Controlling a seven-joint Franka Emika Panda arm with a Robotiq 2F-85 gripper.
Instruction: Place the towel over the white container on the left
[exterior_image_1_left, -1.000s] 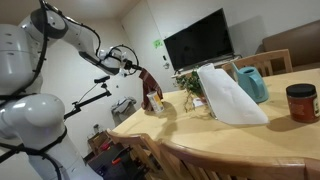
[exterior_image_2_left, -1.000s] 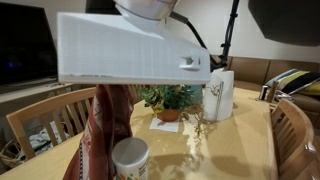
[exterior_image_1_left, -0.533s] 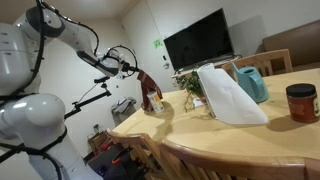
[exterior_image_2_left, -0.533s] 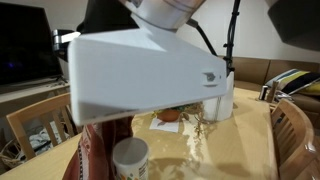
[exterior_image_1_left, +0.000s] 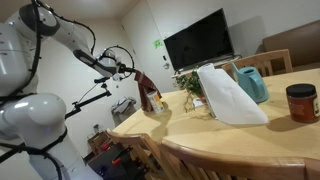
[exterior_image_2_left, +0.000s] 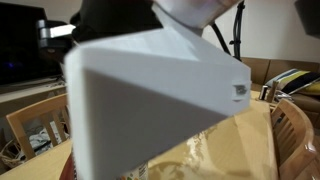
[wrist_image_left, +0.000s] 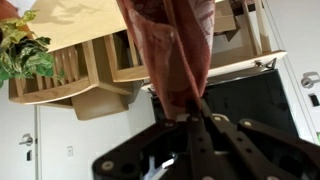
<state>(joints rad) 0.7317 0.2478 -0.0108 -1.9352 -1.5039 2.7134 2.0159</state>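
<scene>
My gripper (exterior_image_1_left: 127, 70) is shut on the top of a dark red towel (exterior_image_1_left: 146, 90). The towel hangs down over the far left end of the wooden table (exterior_image_1_left: 250, 135). The white container (exterior_image_1_left: 159, 104) stands on the table just beside the towel's lower end and partly hides it. In the wrist view the towel (wrist_image_left: 168, 50) hangs from between the fingers (wrist_image_left: 185, 118). A white arm link (exterior_image_2_left: 160, 100) fills the other exterior view and hides both towel and container there.
A potted plant (exterior_image_1_left: 192, 85), a tall white object (exterior_image_1_left: 226, 95), a teal jug (exterior_image_1_left: 251, 82) and a black-lidded jar (exterior_image_1_left: 300, 102) stand on the table. Wooden chairs (exterior_image_1_left: 205, 160) line the near side. A TV (exterior_image_1_left: 198, 42) stands by the far wall.
The gripper and towel shifted slightly left, away from the container. The arm link swung across an exterior camera and now blocks the container and towel it showed before.
</scene>
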